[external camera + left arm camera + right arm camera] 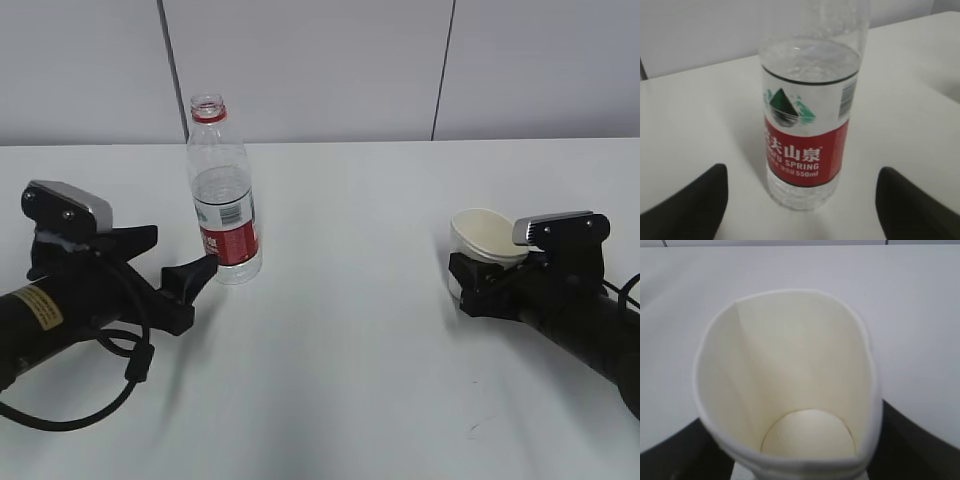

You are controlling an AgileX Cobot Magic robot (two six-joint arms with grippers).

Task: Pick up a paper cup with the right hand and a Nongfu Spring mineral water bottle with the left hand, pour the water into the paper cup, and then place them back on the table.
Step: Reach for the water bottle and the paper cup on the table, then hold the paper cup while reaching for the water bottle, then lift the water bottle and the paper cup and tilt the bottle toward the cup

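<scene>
on white table (350,330), left hand (195,285) gapes; right hand (470,285) squeezes paper cup (484,240).

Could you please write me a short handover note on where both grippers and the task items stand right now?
Left gripper: open, fingers still short of the Nongfu Spring bottle, not closed on it. The bottle stands upright on the table, uncapped, partly full.
Right gripper: shut on the paper cup, squeezing its rim oval; the cup is empty.
Done: cup gripped.
Left: grip the bottle, lift both, pour, set both back down.
</scene>
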